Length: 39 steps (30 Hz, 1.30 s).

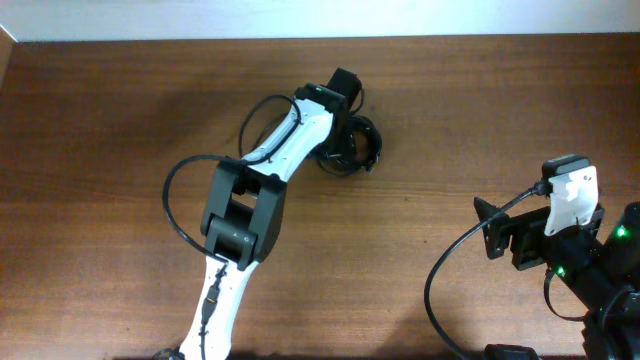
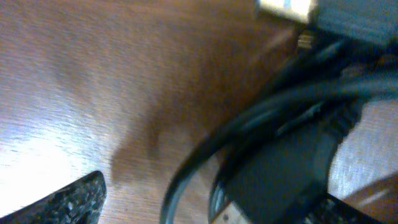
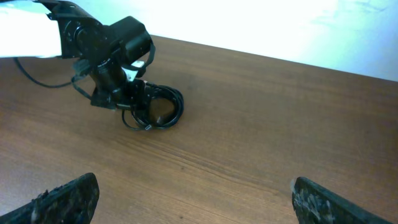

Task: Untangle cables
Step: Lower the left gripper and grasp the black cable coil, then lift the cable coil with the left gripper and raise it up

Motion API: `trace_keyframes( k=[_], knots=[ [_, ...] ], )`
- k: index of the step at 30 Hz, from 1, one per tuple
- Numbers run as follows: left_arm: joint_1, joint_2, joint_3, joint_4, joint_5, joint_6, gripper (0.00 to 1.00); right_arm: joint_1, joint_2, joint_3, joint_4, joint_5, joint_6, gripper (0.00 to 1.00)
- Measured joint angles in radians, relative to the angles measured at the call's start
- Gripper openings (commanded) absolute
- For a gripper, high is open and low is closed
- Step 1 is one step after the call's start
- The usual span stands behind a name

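The cables (image 1: 362,146) are a small coil of thin black cords on the wooden table, right of centre at the back. My left gripper (image 1: 343,122) hangs directly over the coil's left side. In the blurred left wrist view its fingers (image 2: 211,199) are spread wide, with black cords (image 2: 280,106) lying between them and a metallic plug end (image 2: 285,7) at the top. The right wrist view shows the coil (image 3: 163,107) under the left gripper (image 3: 132,93). My right gripper (image 1: 487,228) is open and empty, far from the coil, its fingers (image 3: 193,193) wide apart over bare wood.
The left arm (image 1: 255,190) stretches diagonally from the front edge to the coil, with its own thicker black cable (image 1: 185,180) looping beside it. The right arm's cable (image 1: 440,280) loops at the front right. The table's back edge (image 1: 320,38) lies just beyond the coil.
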Motion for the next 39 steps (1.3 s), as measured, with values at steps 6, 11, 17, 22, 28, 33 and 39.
trace_keyframes(
  k=[6,11,17,22,28,33,39],
  knots=[
    [-0.026,0.011,0.011,0.022,0.003,-0.018,0.0,0.0,0.0,0.0,0.0,-0.003,0.0,0.99],
    [-0.028,0.015,0.026,0.002,0.035,0.019,0.0,0.0,0.0,0.0,-0.001,-0.003,0.0,0.99],
    [-0.034,0.064,0.361,-0.303,0.066,0.133,0.0,0.0,0.0,0.0,0.0,-0.004,0.0,0.99],
    [-0.039,0.042,0.855,-0.587,0.069,0.219,0.0,0.0,0.018,0.0,0.0,-0.015,0.0,0.98],
    [-0.041,-0.063,1.038,-0.647,0.176,0.326,0.0,0.0,0.119,0.0,0.0,-0.081,0.0,0.98],
    [-0.042,-0.197,1.04,-0.649,0.197,0.359,0.0,0.001,0.24,0.0,0.016,-0.256,-0.035,0.99],
    [-0.042,-0.257,1.044,-0.651,0.192,0.363,0.0,0.118,0.275,0.0,0.225,-0.315,-0.034,0.99]
  ],
)
